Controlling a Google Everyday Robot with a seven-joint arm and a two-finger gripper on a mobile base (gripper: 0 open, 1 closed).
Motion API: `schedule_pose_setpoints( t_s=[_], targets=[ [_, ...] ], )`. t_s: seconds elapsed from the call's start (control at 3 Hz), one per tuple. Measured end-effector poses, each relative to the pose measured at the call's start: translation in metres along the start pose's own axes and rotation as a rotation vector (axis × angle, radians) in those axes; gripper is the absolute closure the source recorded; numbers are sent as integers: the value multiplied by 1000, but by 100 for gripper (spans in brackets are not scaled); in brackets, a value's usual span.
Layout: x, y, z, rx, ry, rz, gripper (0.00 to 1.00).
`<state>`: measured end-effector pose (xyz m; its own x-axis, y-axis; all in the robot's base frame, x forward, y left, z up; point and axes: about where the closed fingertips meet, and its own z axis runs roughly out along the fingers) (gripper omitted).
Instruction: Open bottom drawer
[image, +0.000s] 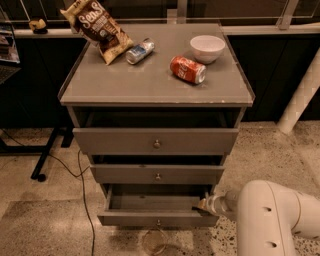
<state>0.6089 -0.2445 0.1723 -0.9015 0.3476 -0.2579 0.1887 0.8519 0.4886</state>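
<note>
The bottom drawer (157, 218) is the lowest and narrowest grey front of the cabinet, with a small round knob (158, 223) at its centre. It stands pulled out, with its inside showing. My gripper (202, 205) is at the drawer's right front corner, touching its top edge. The white arm (267, 220) reaches in from the lower right. Above it are the middle drawer (157, 175) and the top drawer (156, 141).
On the cabinet top (155, 75) lie a chip bag (97, 27), a silver can (139, 51), a red soda can (187, 69) and a white bowl (207, 48). A cable (82, 185) and a black stand leg (45, 160) are on the floor at left. A white post (300, 95) stands at right.
</note>
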Motion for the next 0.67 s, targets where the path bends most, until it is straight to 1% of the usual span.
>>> schedule_pose_setpoints(
  t_s=[0.33,0.67],
  targets=[
    [11,12,3,15,14,-54,100],
    [27,21,1,22,53,-92,100]
  ],
)
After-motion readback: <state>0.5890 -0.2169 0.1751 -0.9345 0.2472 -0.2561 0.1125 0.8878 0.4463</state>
